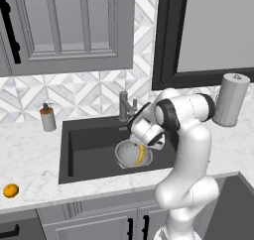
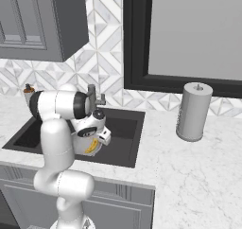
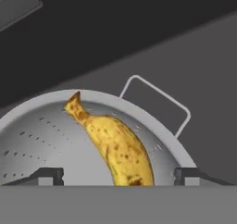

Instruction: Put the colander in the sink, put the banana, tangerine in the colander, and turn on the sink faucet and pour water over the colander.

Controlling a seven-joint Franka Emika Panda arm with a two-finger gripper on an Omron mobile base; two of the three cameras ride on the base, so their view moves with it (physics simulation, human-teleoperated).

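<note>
Left to right: the tangerine (image 1: 11, 190) lies on the counter (image 1: 30, 135) left of the sink (image 1: 89, 150), not yet collected. The colander (image 1: 130, 153) sits in the basin with the banana (image 1: 141, 154) lying inside it. Directly above, the gripper (image 3: 118, 174) hangs with its jaws spread wide on either side of the banana, gripping nothing. The sink faucet (image 1: 125, 106) stands behind, with no water visible. Judged progress: colander and banana placed; tangerine and rinsing remain.
</note>
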